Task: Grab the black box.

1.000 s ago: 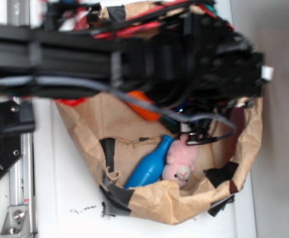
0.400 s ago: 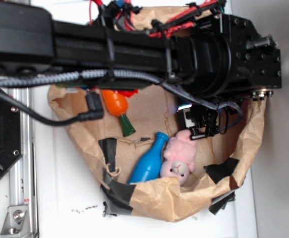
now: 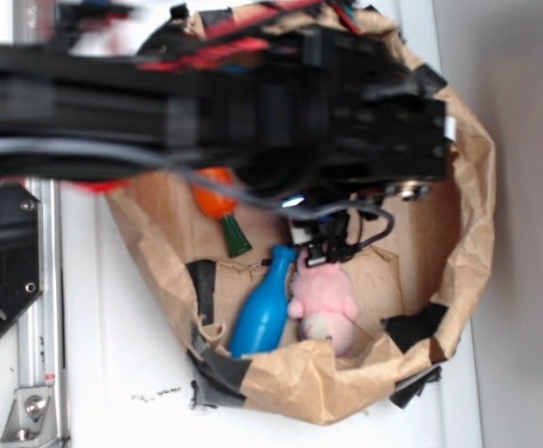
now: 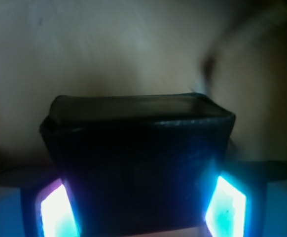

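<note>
Brown paper bag [image 3: 458, 215] lies on the white surface [image 3: 113, 364], the blurred pincer [image 3: 326, 245] just above a blue bottle [image 3: 262, 308] and pink toy [image 3: 326, 303]. Wrist view: the black box [image 4: 138, 168] sits clamped between glowing fingers [image 4: 225, 207].

Setting: robot lab bench, staged for manipulation trials.
Evidence: white tabletop [image 3: 113, 336]; aluminium rail [image 3: 38, 308] bolted along its edge, beside a black plate [image 3: 1, 271]; blurred black robot arm [image 3: 206, 103] carrying bundled red and black cables [image 3: 225, 47]; crumpled brown paper [image 3: 309, 383] shaped into a walled bin and patched with black tape [image 3: 217, 366]; toy props inside: blue bottle [image 3: 262, 308], pink plush [image 3: 327, 303], orange carrot [image 3: 217, 207].
</note>
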You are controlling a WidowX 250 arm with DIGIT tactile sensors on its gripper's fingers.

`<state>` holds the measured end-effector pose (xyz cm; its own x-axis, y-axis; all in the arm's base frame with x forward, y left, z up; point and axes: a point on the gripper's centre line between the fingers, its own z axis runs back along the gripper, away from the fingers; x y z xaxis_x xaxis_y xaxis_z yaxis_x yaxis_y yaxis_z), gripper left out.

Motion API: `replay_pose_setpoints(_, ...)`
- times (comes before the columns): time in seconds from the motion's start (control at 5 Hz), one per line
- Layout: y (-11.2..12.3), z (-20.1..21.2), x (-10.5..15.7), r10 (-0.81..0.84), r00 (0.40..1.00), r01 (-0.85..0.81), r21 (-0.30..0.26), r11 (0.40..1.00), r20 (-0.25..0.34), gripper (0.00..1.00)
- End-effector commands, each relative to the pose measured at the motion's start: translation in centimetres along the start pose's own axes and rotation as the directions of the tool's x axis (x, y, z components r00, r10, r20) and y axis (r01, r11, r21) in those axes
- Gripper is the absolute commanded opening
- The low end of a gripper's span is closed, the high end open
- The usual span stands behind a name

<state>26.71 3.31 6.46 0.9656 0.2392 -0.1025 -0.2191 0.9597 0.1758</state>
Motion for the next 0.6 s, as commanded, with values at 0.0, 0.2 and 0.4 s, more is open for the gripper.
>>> replay_pose_setpoints(0.0, 1.1, 8.1, -1.1, -0.081, 0.983, 0.103, -0.128, 0.986, 0.165, 0.0)
replay_pose_setpoints(0.2, 0.6, 8.7, -0.7, -0.056, 0.983, 0.082, -0.15, 0.985, 0.173, 0.0)
replay_pose_setpoints(0.4, 1.3, 10.3, -4.0, -0.038, 0.986, 0.057, -0.116, 0.992, 0.165, 0.0)
